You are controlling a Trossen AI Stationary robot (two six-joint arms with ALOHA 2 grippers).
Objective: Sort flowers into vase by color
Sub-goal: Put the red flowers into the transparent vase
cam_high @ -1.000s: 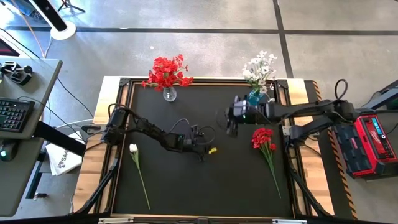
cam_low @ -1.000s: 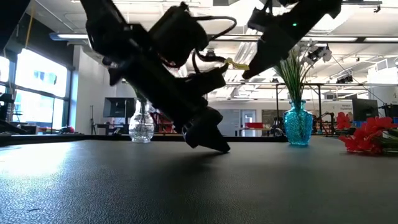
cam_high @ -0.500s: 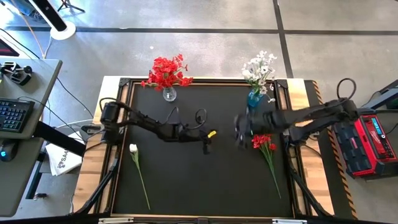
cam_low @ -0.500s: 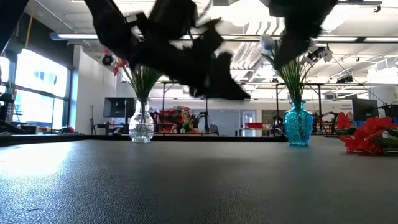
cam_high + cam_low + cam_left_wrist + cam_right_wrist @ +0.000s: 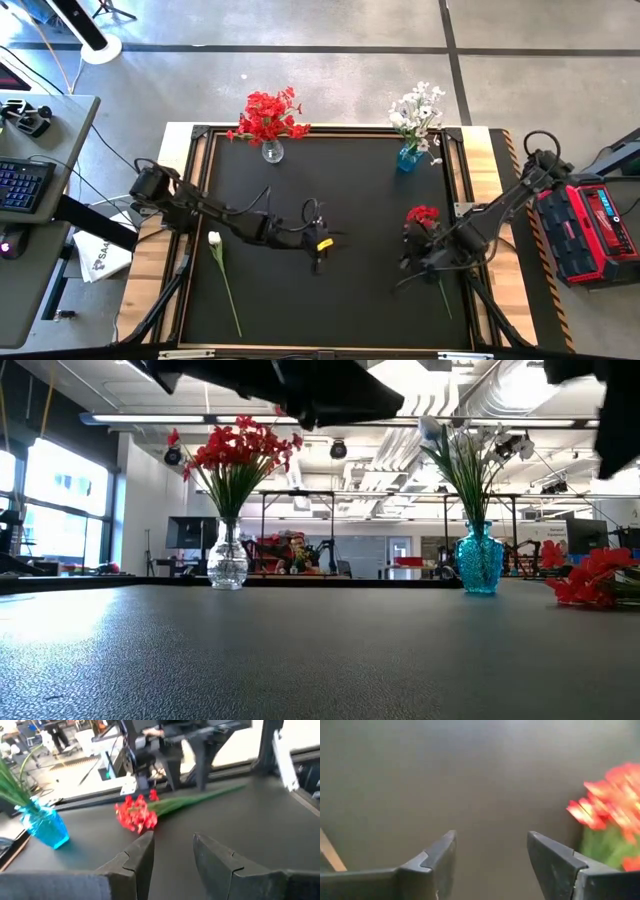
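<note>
A loose red flower (image 5: 424,218) lies flat on the black mat, its green stem (image 5: 441,285) pointing toward the near edge; it also shows in the low view (image 5: 592,582) and the left wrist view (image 5: 136,814). A loose white flower (image 5: 214,240) lies flat on the mat's left side. At the far edge, a clear vase (image 5: 271,151) holds red flowers (image 5: 267,115) and a blue vase (image 5: 407,157) holds white flowers (image 5: 418,107). My left gripper (image 5: 318,254) hangs open above the mat's middle. My right gripper (image 5: 414,263) is open, just left of the red flower's stem; the blossoms (image 5: 610,805) show beside its fingers.
A wooden frame (image 5: 485,200) borders the black mat (image 5: 350,300). Both vases stand along the far edge, the clear one (image 5: 228,565) left and the blue one (image 5: 480,560) right in the low view. A red box (image 5: 590,230) sits off the table's right, a desk with a keyboard (image 5: 20,185) off its left.
My left gripper has risen from the mat's surface to well above it and shifted slightly toward the near edge. My right gripper has moved from beside the blue vase toward the near edge and to the right, ending next to the loose red flower's stem.
</note>
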